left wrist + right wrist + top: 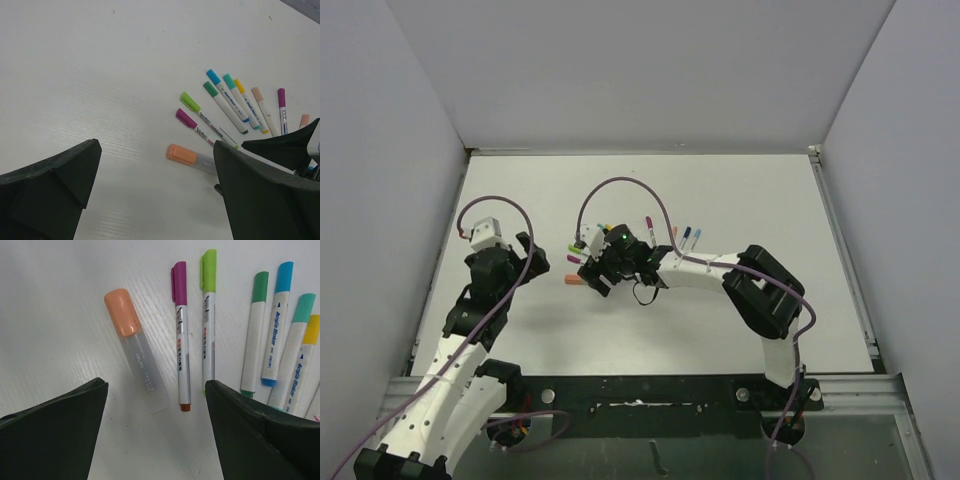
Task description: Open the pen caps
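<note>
Several capped pens lie fanned on the white table. In the right wrist view I see a fat orange cap on a clear barrel, then a magenta cap, lime cap, green cap, blue cap, teal cap and yellow cap. My right gripper is open and empty, hovering over the tail ends of the fat orange and magenta pens. My left gripper is open and empty, just left of the fat orange cap. All visible caps sit on their pens.
Grey walls enclose the table on three sides. My right arm reaches leftward across the middle of the table. More pens, blue and magenta, lie behind its forearm. In the left wrist view the right gripper's finger shows over the pens.
</note>
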Robot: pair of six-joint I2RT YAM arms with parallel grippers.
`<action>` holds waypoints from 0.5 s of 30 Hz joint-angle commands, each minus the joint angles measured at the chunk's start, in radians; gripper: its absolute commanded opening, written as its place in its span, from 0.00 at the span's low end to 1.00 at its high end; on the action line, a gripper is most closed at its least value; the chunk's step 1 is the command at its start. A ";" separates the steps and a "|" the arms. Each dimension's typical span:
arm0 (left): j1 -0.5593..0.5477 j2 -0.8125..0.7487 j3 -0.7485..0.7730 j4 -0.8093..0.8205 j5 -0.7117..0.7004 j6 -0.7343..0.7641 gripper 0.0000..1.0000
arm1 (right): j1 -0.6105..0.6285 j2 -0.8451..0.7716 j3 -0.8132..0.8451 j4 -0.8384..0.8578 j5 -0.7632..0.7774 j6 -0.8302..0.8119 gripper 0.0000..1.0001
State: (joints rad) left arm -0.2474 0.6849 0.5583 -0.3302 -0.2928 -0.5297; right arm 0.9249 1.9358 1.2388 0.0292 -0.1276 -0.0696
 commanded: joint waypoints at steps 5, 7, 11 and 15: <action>0.016 -0.030 0.055 -0.014 -0.038 -0.012 0.98 | 0.019 0.019 0.056 0.067 -0.044 0.001 0.81; 0.016 -0.036 0.055 -0.015 -0.038 -0.010 0.98 | 0.021 0.019 0.060 0.061 -0.045 -0.002 0.81; 0.016 -0.038 0.055 -0.022 -0.051 -0.012 0.98 | 0.020 0.023 0.066 0.055 -0.048 -0.006 0.81; 0.017 -0.042 0.053 -0.030 -0.064 -0.016 0.98 | 0.020 0.030 0.073 0.057 -0.062 -0.012 0.81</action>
State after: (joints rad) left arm -0.2356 0.6628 0.5617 -0.3668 -0.3248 -0.5392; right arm 0.9379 1.9625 1.2648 0.0402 -0.1623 -0.0711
